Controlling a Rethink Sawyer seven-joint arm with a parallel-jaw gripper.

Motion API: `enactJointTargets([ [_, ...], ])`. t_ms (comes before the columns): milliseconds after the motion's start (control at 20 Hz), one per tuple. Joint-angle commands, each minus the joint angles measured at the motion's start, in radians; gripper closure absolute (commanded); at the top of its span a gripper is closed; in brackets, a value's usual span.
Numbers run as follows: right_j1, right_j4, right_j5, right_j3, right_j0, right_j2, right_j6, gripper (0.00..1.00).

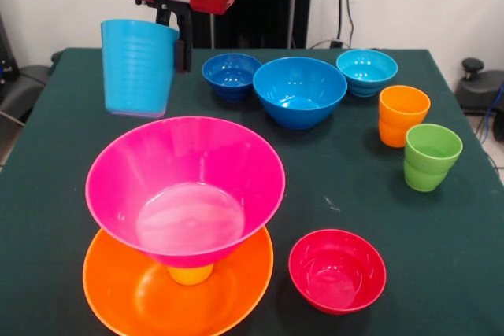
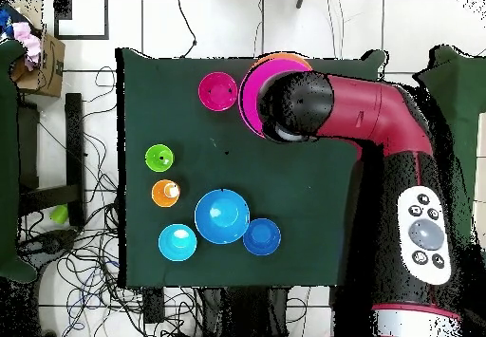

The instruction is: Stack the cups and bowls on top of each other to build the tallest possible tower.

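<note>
My gripper point(image 1: 176, 46) is shut on the rim of the light-blue cup point(image 1: 138, 64) and holds it upright in the air, above and behind the tower. The tower stands at the near left: the large orange bowl point(image 1: 134, 293), the yellow cup point(image 1: 190, 275) in it, and the large pink bowl point(image 1: 185, 186) on top. In the overhead view the arm point(image 2: 313, 110) hides the gripper and the light-blue cup; only the rims of the pink bowl point(image 2: 247, 101) and the orange bowl point(image 2: 282, 58) show.
The small red bowl point(image 1: 337, 271) point(image 2: 217, 91) sits right of the tower. At the back stand the small dark blue bowl point(image 1: 231, 76), the medium blue bowl point(image 1: 299, 92) and the small cyan bowl point(image 1: 367, 71). The orange cup point(image 1: 403, 116) and the green cup point(image 1: 431, 156) stand at the right.
</note>
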Motion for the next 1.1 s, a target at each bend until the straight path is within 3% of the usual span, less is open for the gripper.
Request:
enactJointTargets([
  [50, -0.034, 0.01, 0.079, 0.047, -0.022, -0.008, 0.019, 1.0],
  [250, -0.028, 0.014, 0.111, 0.014, -0.007, -0.011, 0.041, 1.0],
  [450, 0.02, -0.008, 0.051, 0.009, 0.009, -0.02, 0.067, 1.0],
  [1100, 0.06, 0.033, 0.084, -0.057, 0.084, -0.042, 0.149, 1.0],
])
